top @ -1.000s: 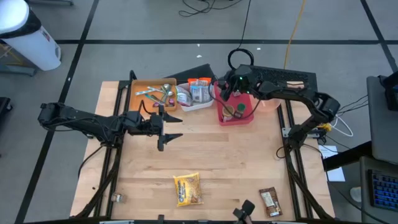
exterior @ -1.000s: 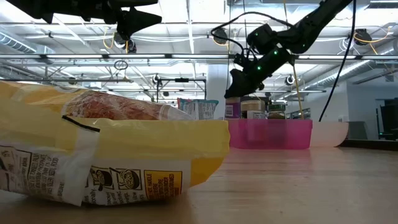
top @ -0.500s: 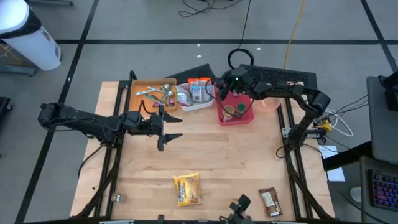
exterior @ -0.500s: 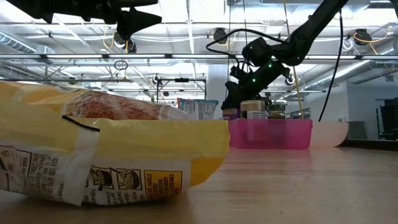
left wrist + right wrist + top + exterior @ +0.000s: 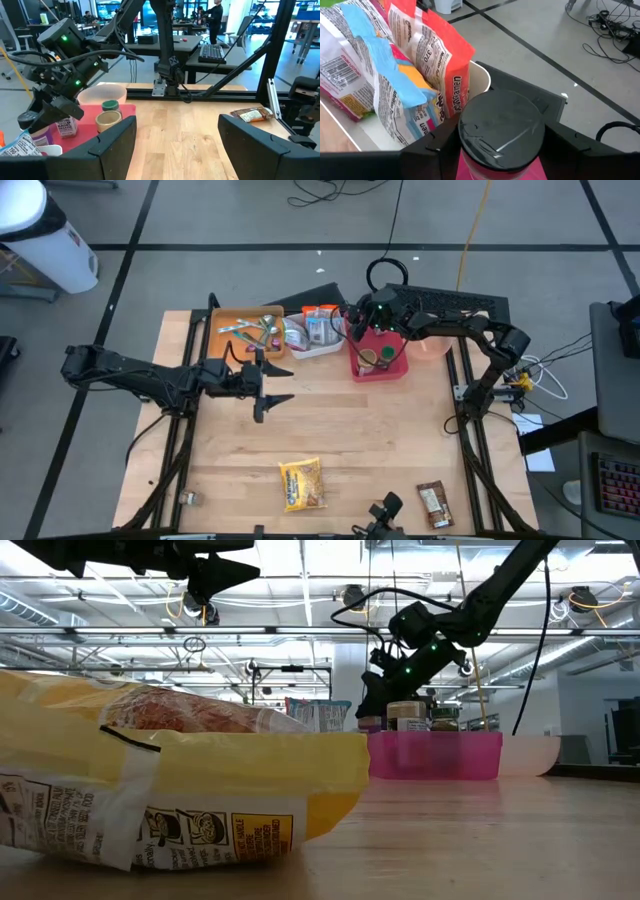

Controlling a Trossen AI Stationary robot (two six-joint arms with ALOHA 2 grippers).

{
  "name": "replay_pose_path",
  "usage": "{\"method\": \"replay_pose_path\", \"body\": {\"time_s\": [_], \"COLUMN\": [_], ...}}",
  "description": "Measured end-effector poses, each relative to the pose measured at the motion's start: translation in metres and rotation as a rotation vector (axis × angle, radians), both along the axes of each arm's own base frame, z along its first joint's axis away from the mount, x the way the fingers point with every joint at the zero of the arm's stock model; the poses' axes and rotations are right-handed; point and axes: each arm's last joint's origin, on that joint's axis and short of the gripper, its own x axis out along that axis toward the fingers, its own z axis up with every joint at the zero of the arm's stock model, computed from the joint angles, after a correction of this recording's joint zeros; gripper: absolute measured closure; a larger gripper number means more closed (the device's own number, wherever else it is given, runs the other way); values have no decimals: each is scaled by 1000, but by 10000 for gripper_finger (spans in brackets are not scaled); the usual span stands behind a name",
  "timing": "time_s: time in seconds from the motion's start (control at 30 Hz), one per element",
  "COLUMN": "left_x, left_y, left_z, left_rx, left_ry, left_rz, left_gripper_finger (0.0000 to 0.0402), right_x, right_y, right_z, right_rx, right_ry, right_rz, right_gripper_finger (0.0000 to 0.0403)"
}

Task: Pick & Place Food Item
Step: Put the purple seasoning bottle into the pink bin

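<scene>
A black-lidded jar (image 5: 501,131) is clasped between the right gripper's (image 5: 362,321) fingers above the pink bin (image 5: 398,368); the left gripper (image 5: 272,388) is held open over the table (image 5: 360,450)

Wooden worktop (image 5: 340,420) carries an orange tray (image 5: 232,323), white tray (image 5: 318,348), pink bin (image 5: 380,370), yellow snack bag (image 5: 301,483) and brown packet (image 5: 433,504).

**Colours and patterns observed**

Counter (image 5: 340,430): pale wood grain. Bin (image 5: 378,362): translucent pink. Jar (image 5: 501,131) between the right jaws: glossy black lid, pink body. Snack bags (image 5: 395,75) beyond the right jaws: red-orange, light blue, white, with printed text. Tray (image 5: 245,332): orange. Yellow packet (image 5: 301,483): black print, brown contents showing. Brown wrapper (image 5: 433,504): white label patch.
</scene>
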Motion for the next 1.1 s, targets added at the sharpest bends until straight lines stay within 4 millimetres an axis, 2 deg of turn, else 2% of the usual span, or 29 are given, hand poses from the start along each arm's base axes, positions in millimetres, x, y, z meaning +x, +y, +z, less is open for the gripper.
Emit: {"method": "replay_pose_path", "body": {"time_s": [0.6,0.83,1.1], "left_x": [0,0,0], "left_y": [0,0,0], "left_z": [0,0,0], "left_rx": [4,3,6], "left_ry": [1,2,2], "left_rz": [0,1,1], "left_gripper_finger": [112,112,112], "right_x": [-5,-2,-2], "right_y": [-5,-9,-10], "right_z": [-2,-15,-18], "right_rx": [34,51,59], "right_ry": [0,5,6], "right_rz": [-33,-45,-46], "right_gripper_finger": [205,205,205]}}
